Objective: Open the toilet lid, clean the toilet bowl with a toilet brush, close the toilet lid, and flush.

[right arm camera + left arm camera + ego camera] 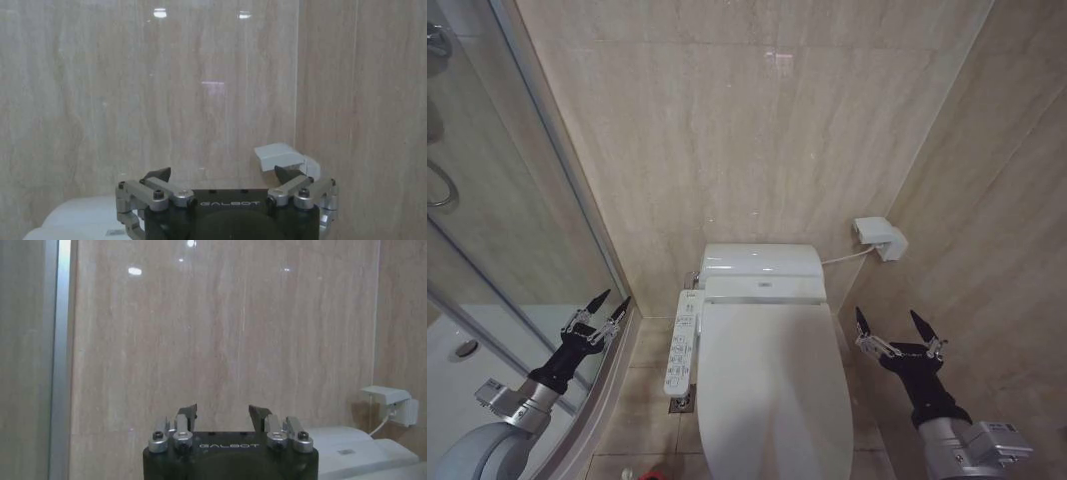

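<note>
The toilet lid [772, 390] is down flat, a large white oval that hides the toilet bowl beneath it. A white button panel [684, 343] runs along the lid's left side. My left gripper [611, 302] hovers open to the left of the toilet, beside the shower glass, its fingers pointing at the back wall. To the right of the lid my right gripper [889, 320] is also open, close to the side wall. Both wrist views show their own open grippers [223, 412] [223, 175], empty, facing the beige wall. The toilet brush is out of view.
A curved glass shower enclosure [507, 230] closes off the left. A white wall box [882, 237] with a cord sits right of the toilet's rear unit [762, 265]. A floor drain [682, 402] lies below the panel, and a red sliver [651, 475] shows at the bottom edge.
</note>
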